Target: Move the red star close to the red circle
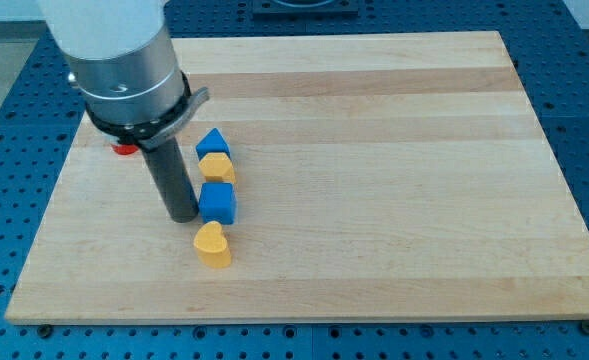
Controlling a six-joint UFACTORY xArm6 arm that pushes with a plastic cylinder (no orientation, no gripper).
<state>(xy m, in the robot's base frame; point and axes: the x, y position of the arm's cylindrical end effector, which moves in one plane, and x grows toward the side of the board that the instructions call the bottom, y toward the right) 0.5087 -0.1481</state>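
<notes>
A red block shows only as a small sliver at the view's left, mostly hidden behind the arm; its shape cannot be made out. No other red block is visible. My tip rests on the board just left of the blue cube, very close to or touching it. A blue triangle-like block and a yellow block lie above the cube. A yellow heart lies below it, to the lower right of the tip.
The wooden board sits on a blue perforated table. The arm's large grey body covers the board's upper left corner.
</notes>
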